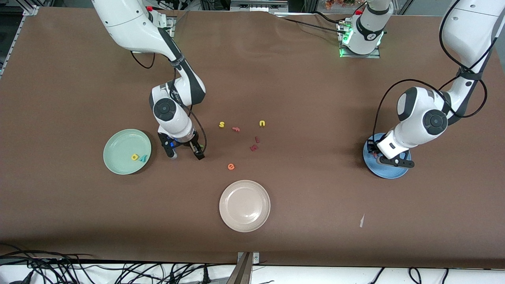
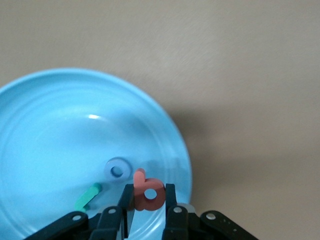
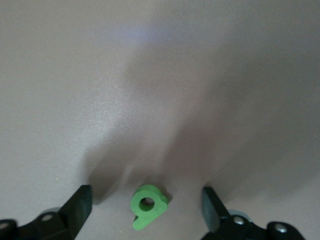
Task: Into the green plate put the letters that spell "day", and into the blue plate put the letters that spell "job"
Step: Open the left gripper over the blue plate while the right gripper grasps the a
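My left gripper (image 1: 388, 159) hangs low over the blue plate (image 1: 390, 172), shut on the salmon-pink "b" (image 2: 155, 199), which stands upright between its fingers. On the blue plate (image 2: 60, 130) lie the blue ring "o" (image 2: 117, 170) and the teal "j" (image 2: 88, 197). My right gripper (image 1: 185, 153) is down at the table beside the green plate (image 1: 118, 146), open, its fingers straddling the green rounded letter (image 3: 147, 206) without touching it. The green plate holds a yellow letter (image 1: 135, 157) and the teal "y" (image 1: 143, 157).
A beige plate (image 1: 244, 205) sits nearer the front camera at mid-table. Loose letters lie mid-table: yellow "s" (image 1: 221, 124), yellow "u" (image 1: 262, 123), a pinkish-red letter, orange "e" (image 1: 231, 167), two dark red ones (image 1: 255, 144).
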Motion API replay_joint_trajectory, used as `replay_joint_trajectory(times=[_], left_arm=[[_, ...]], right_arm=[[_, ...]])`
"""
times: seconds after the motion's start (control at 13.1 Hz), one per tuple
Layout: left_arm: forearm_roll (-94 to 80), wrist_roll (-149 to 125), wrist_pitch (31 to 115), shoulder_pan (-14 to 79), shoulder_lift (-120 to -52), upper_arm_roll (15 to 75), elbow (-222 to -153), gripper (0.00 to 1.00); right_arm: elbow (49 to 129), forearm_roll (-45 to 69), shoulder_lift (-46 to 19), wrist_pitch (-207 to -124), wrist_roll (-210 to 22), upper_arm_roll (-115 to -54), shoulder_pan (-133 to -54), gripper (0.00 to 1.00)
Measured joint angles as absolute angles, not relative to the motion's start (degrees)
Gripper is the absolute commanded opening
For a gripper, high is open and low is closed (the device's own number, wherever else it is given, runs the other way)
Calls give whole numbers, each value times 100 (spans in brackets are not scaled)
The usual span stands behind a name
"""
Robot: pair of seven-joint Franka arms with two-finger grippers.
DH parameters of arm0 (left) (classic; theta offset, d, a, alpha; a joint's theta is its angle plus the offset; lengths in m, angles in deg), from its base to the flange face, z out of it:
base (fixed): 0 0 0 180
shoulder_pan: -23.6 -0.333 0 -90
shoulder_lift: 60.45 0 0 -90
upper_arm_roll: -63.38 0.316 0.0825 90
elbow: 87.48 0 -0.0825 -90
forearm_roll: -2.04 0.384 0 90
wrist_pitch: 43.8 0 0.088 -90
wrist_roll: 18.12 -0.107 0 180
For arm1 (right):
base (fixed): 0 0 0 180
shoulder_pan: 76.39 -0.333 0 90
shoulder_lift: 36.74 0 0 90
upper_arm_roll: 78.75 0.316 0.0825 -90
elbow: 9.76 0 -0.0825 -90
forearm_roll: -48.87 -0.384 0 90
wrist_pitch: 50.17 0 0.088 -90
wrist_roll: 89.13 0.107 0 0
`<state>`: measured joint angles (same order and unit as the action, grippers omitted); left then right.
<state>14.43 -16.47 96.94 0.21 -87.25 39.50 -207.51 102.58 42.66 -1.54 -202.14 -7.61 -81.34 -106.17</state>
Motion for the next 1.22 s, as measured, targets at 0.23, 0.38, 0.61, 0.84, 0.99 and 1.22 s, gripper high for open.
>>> replay_joint_trajectory(times=[0.23, 0.38, 0.61, 0.84, 0.99, 1.22], left_arm=[[1443, -1654, 9588, -66, -8681, 3948, -20648, 100], [1443, -1654, 8883, -45, -8615, 3919, -20213, 100], [1443, -1652, 7522, 49, -8527, 3877, -19315, 100], [1443, -1650, 7158, 50, -8517, 3872, -19086, 100], [1443, -1630, 6879, 47, -8516, 3873, -18997, 100], [1443, -1623, 5589, 42, -8485, 3874, -18217, 100]], right_arm=[[10245, 4266, -163, -20261, -754, -8143, -10626, 9], [10217, 4265, -167, -20285, -746, -8144, -10633, 0], [10207, 4266, -174, -20280, -743, -8168, -10664, 0], [10203, 4266, -176, -20277, -743, -8195, -10685, 0], [10089, 4268, -181, -20131, -743, -8367, -10724, 0], [9267, 4273, -196, -18928, -752, -8882, -10720, 0]])
